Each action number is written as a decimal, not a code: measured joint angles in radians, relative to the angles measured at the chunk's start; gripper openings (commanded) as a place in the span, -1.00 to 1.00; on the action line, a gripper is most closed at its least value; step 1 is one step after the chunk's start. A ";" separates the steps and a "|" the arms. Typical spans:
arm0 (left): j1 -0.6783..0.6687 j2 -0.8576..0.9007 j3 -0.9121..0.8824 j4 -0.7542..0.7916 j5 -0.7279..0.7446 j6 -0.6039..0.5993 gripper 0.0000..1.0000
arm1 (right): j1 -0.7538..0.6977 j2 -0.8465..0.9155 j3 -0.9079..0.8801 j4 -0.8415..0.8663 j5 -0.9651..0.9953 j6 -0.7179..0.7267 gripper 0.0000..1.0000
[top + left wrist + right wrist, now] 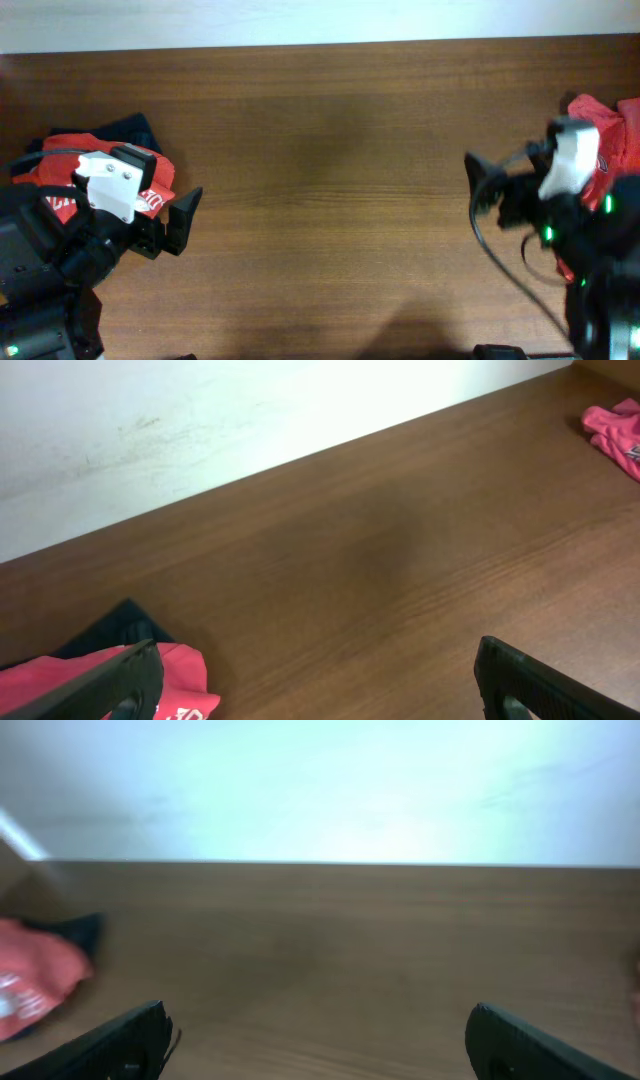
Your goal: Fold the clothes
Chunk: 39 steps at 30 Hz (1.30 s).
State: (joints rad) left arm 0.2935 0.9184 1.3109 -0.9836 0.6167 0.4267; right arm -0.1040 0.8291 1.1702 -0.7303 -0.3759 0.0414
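Note:
Crumpled orange-red clothes (70, 150) with white lettering lie at the table's left edge, a navy garment (130, 128) behind them. More orange-red clothes (612, 125) are heaped at the right edge, partly under the right arm. My left gripper (162, 187) is open at the left heap's near right corner, one finger over the red cloth (185, 670), the other over bare wood. My right gripper (482, 190) hangs open left of the right heap, holding nothing. The left wrist view shows the left gripper (320, 690) wide apart; the right wrist view shows the right gripper (320, 1045) likewise.
The brown wooden table (330, 180) runs between the two heaps. A white wall (200, 420) borders its far edge. A black cable (500, 265) loops off the right arm near the front. The far left heap (30, 985) shows blurred in the right wrist view.

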 measured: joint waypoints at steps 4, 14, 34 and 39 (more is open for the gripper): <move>0.000 0.000 0.000 0.000 0.000 0.000 0.98 | 0.038 -0.193 -0.119 0.005 0.159 -0.002 0.97; 0.000 0.000 -0.001 0.000 0.000 0.000 0.98 | 0.056 -0.554 -0.500 0.033 0.309 -0.011 0.97; 0.000 0.000 -0.001 0.000 0.000 0.000 0.98 | 0.058 -0.814 -0.972 0.161 0.319 -0.012 0.97; 0.000 0.000 -0.001 0.000 0.000 0.000 0.98 | 0.058 -0.814 -1.014 0.168 0.319 -0.011 0.97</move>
State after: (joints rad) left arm 0.2935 0.9184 1.3102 -0.9836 0.6167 0.4267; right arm -0.0456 0.0154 0.1566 -0.5625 -0.0570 0.0299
